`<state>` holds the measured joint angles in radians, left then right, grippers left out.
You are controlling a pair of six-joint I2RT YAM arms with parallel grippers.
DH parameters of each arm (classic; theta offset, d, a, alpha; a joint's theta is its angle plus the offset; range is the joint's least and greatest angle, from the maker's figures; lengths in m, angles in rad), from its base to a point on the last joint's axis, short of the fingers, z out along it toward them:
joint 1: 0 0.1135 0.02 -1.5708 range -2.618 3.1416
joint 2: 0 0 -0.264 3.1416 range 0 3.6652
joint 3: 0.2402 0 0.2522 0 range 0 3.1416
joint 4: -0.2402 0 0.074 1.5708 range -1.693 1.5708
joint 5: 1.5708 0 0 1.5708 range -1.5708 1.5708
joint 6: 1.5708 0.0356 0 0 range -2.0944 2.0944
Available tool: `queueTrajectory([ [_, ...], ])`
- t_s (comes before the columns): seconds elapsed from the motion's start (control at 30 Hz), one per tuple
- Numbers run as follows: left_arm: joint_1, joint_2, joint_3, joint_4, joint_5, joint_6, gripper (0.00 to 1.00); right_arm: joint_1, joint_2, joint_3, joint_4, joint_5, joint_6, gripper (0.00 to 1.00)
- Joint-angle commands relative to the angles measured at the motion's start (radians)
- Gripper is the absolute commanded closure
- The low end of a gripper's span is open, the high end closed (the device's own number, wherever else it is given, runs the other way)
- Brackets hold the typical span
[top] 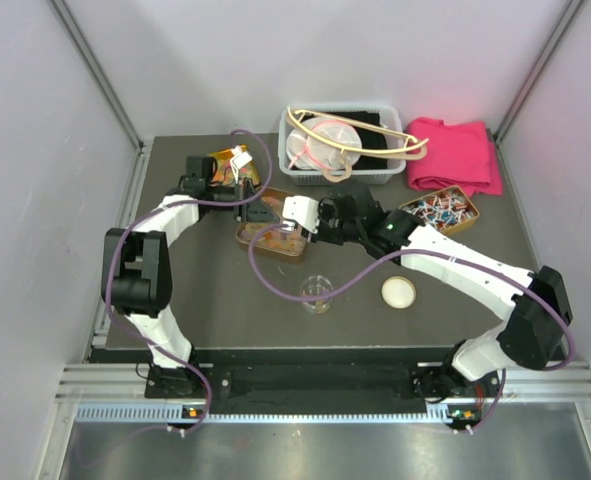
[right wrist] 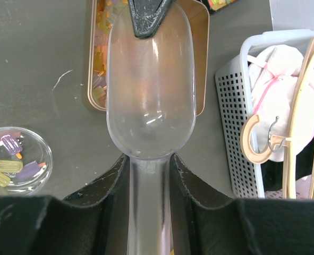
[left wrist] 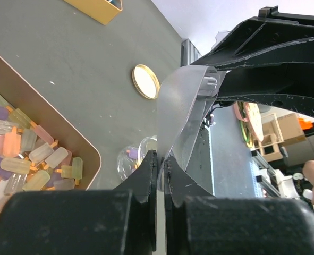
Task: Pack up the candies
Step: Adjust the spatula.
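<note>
Left wrist: candies (left wrist: 29,159) popsicle-shaped, translucent pastel, heaped in tray (left wrist: 94,155); left pincer (left wrist: 161,162), right pincer (right wrist: 149,166) each clamp clear scoop (right wrist: 149,95).

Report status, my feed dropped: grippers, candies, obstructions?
Left gripper shut on scoop rim, right gripper shut on its handle. Scoop empty; candies in tray, few in bowl. No obstruction.

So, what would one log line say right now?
left gripper: shut on scoop tip | right gripper: shut on scoop handle | scoop: empty, above candy tray | glass jar: few candies inside
</note>
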<state>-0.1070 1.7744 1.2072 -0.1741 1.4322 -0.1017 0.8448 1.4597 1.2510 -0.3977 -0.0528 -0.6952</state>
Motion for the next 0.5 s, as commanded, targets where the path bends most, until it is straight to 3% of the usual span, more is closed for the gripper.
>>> queueTrajectory([
  [0.0, -0.017, 0.022, 0.034, 0.027, 0.237, 0.026, 0.93, 0.037, 0.011, 0.051, 0.019, -0.081, 0.014, 1.0],
  [0.1, -0.014, 0.028, 0.041, 0.025, 0.235, 0.025, 0.53, 0.04, 0.01, 0.05, 0.025, -0.047, 0.008, 1.0],
  [0.23, 0.004, 0.022, 0.061, -0.029, 0.235, 0.06, 0.27, 0.039, 0.005, 0.016, 0.039, -0.007, -0.012, 1.0],
  [0.3, 0.015, 0.023, 0.086, -0.067, 0.235, 0.089, 0.26, 0.039, 0.001, -0.001, 0.042, 0.002, -0.013, 1.0],
  [0.37, 0.035, 0.026, 0.113, -0.109, 0.235, 0.123, 0.13, 0.039, -0.002, -0.01, 0.043, 0.02, -0.024, 1.0],
  [0.47, 0.087, 0.042, 0.155, -0.166, 0.234, 0.184, 0.01, 0.02, -0.007, -0.022, 0.042, 0.043, -0.036, 1.0],
])
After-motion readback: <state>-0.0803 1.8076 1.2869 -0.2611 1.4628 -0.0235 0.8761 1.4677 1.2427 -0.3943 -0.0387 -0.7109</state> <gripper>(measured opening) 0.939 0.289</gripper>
